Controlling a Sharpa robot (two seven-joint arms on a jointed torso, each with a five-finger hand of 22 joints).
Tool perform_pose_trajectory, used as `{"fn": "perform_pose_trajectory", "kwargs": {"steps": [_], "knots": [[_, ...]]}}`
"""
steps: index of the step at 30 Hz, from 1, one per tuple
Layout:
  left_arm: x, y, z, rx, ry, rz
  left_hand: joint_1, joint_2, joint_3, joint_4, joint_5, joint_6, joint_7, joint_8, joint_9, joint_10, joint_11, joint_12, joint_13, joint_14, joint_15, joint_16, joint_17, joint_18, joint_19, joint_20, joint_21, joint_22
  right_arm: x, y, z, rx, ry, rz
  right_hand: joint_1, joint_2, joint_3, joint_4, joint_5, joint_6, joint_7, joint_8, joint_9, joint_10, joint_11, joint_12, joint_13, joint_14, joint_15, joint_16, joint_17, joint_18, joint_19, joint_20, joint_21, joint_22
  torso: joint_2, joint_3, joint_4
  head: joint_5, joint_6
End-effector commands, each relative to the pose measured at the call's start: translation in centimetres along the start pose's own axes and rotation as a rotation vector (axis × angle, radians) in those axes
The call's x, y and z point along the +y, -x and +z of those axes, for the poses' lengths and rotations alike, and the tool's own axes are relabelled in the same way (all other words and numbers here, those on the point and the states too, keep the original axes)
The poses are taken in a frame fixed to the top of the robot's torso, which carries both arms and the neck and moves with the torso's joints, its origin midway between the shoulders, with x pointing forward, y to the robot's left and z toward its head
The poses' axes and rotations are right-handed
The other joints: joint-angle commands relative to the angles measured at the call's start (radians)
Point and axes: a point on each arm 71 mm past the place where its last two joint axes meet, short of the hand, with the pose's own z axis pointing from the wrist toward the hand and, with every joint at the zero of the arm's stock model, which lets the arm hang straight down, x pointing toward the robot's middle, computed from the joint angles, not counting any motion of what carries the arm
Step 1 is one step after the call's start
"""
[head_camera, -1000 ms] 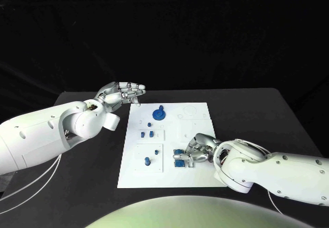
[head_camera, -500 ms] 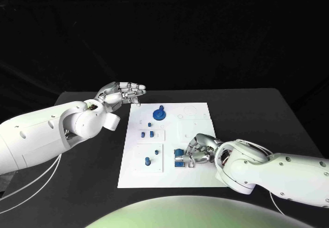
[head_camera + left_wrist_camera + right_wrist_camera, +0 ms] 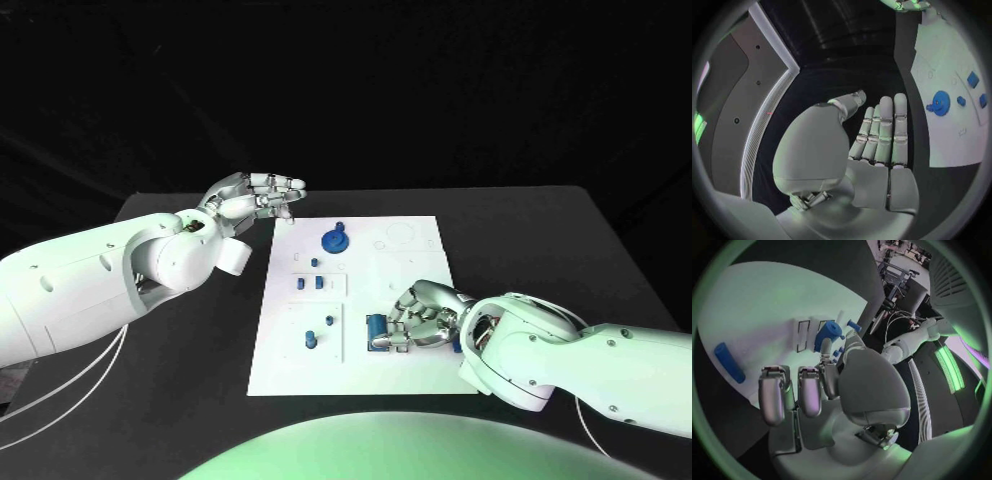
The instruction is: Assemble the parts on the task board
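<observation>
Left robot hand [image 3: 257,195] hovering upper left over the counter [image 3: 173,330], fingers straight and together, holding nothing. Board [image 3: 418,250] at centre, blue gear [image 3: 335,239] near its top. Right robot hand [image 3: 421,318] lower right, curled around a blue part [image 3: 376,329].

Dim, black surroundings; greenish light tints the white arms, and the wrist views bend strongly at their rims.

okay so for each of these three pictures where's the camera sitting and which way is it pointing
Head view: on the robot's head, looking down at the board; both arms show, left hand, right hand.
Left wrist view: behind the left hand, facing the board's edge and gear.
Right wrist view: behind the right hand, facing the board.
Shared: head and left wrist views both show the gear.
</observation>
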Motion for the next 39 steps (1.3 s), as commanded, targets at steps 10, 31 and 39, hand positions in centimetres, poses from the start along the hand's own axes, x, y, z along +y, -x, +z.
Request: {"fn": "perform_pose_trajectory", "kwargs": {"steps": [10,31,39], "knots": [[-0.1,-0.2,0.0,0.019,-0.005,-0.002,0.0,0.008,-0.005,0.003,0.006,-0.009,0.019,0.001,-0.001,-0.004,0.001,0.007,0.0,-0.003,0.004,-0.002,-0.001,0.014,0.006,0.0,-0.004,-0.001,-0.3,-0.1,0.6,0.034,-0.009,-0.031,0.053,0.026,0.051,-0.01,-0.001,0.011,-0.01,-0.014,-0.008,0.037,-0.011,0.014,0.123,0.079,-0.011,0.006,0.136,-0.015,0.076,-0.01,0.011,0.245,0.001,-0.0005,0.0016,0.002,0.0],[0.0,-0.2,-0.1,0.021,0.001,-0.006,0.0,0.01,-0.004,0.005,0.006,-0.009,0.019,0.002,-0.001,-0.005,0.001,0.009,0.0,-0.003,0.004,-0.002,-0.001,0.014,0.007,0.0,-0.005,-0.002,-0.6,0.4,0.7,-0.028,-0.023,-0.027,0.075,-0.01,0.102,0.0,-0.004,0.031,-0.011,-0.029,-0.021,0.044,-0.012,0.027,0.134,0.079,-0.012,0.006,0.137,-0.016,0.078,-0.012,0.015,0.246,0.0,0.0,0.0009,0.003,0.0],[-0.1,-0.1,-0.1,0.017,-0.002,-0.005,0.0,0.01,-0.004,0.005,0.006,-0.009,0.019,0.002,-0.001,-0.005,0.001,0.009,0.0,-0.003,0.004,-0.002,-0.001,0.014,0.007,0.0,-0.005,-0.002,-1.9,3.2,-0.5,-0.128,0.001,0.023,0.066,-0.025,0.112,-0.004,-0.002,-0.006,0.005,-0.053,-0.028,0.031,0.0,-0.005,0.119,0.072,-0.003,-0.007,0.106,-0.007,0.059,-0.006,-0.028,0.233,-0.002,-0.0005,-0.0017,0.001,0.0]]}}
